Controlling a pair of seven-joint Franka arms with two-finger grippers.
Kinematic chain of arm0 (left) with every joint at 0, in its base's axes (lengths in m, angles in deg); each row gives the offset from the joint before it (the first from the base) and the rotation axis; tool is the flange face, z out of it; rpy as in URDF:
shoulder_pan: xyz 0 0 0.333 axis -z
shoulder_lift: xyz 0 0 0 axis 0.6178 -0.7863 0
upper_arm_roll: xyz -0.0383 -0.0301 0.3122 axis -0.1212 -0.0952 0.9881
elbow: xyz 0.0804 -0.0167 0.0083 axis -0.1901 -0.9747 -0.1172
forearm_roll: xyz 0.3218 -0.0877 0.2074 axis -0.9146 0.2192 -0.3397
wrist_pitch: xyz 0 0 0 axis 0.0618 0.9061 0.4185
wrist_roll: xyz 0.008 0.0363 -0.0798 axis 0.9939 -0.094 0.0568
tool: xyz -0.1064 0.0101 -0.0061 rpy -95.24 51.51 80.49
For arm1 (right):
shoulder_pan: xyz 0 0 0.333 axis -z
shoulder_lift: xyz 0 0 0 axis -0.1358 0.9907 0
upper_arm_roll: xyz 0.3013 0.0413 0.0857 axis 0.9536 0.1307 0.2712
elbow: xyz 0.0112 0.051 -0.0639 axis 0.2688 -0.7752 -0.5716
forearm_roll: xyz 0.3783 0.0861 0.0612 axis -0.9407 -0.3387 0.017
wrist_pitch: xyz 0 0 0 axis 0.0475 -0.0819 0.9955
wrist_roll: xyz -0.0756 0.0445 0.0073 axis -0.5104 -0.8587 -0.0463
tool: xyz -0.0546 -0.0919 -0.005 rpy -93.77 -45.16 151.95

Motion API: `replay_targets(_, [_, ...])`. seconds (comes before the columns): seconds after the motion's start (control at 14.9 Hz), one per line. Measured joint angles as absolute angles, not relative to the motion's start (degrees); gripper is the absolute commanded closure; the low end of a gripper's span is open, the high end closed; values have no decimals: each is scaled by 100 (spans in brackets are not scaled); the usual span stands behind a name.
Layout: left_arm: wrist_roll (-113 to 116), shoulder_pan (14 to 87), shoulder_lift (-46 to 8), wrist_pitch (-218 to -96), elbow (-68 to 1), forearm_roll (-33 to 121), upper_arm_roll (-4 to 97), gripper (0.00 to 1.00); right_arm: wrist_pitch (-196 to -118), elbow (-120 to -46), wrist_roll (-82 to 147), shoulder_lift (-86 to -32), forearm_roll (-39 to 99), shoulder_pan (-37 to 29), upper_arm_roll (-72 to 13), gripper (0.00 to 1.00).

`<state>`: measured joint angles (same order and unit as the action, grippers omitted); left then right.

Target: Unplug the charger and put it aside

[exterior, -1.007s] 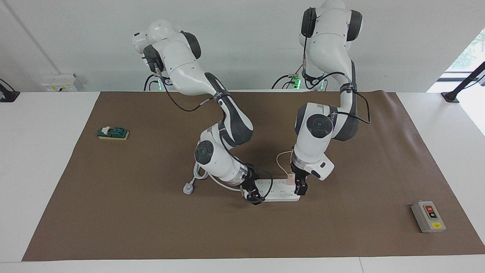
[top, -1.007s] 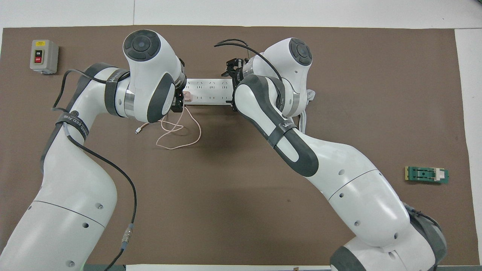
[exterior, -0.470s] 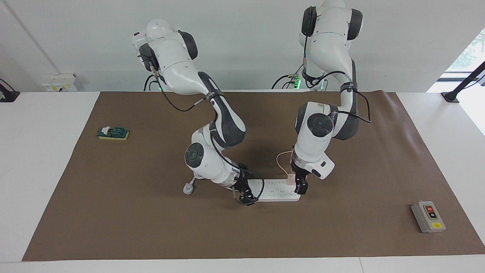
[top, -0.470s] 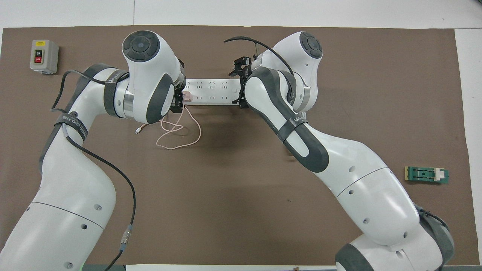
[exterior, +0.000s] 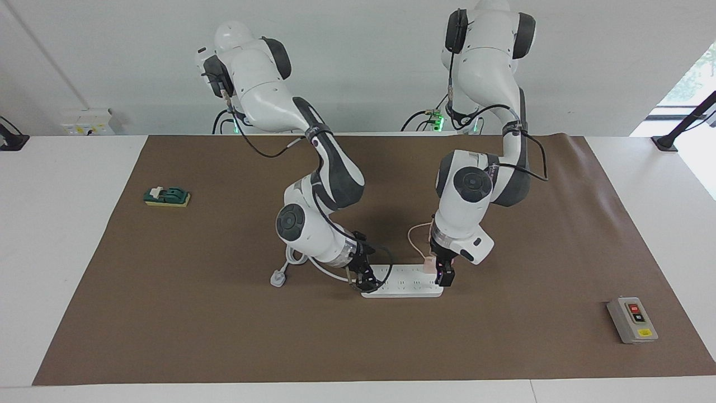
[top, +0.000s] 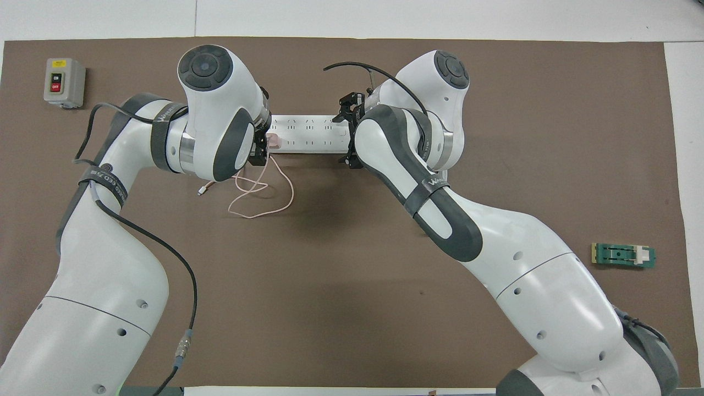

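Note:
The small pink charger (exterior: 428, 264) (top: 275, 142) is plugged into the white power strip (exterior: 403, 284) (top: 308, 135), at the strip's end toward the left arm. Its thin pink cable (top: 258, 198) lies looped on the mat, nearer to the robots. My left gripper (exterior: 443, 274) (top: 262, 149) stands open right at the charger, low over that end of the strip. I cannot tell whether it touches the charger. My right gripper (exterior: 366, 280) (top: 347, 132) is down at the strip's other end, where the thick white cord leaves it.
The strip's white cord and plug (exterior: 278, 278) lie on the brown mat toward the right arm's end. A grey switch box (exterior: 632, 320) (top: 64, 82) sits toward the left arm's end, farther from the robots. A green block (exterior: 166, 196) (top: 623, 256) lies toward the right arm's end.
My right gripper has shifted along the power strip toward its cord end, uncovering more of the strip. The left gripper and the charger have stayed put.

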<state>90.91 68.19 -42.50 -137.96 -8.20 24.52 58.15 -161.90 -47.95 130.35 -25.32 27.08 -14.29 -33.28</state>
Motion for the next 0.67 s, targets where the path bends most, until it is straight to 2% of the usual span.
replay_targets(0.67, [9091,6819,-4242,-13799,-823,2452,5815,0,-16690,-5045,12774,-2643,2759,-1456,-3339,0])
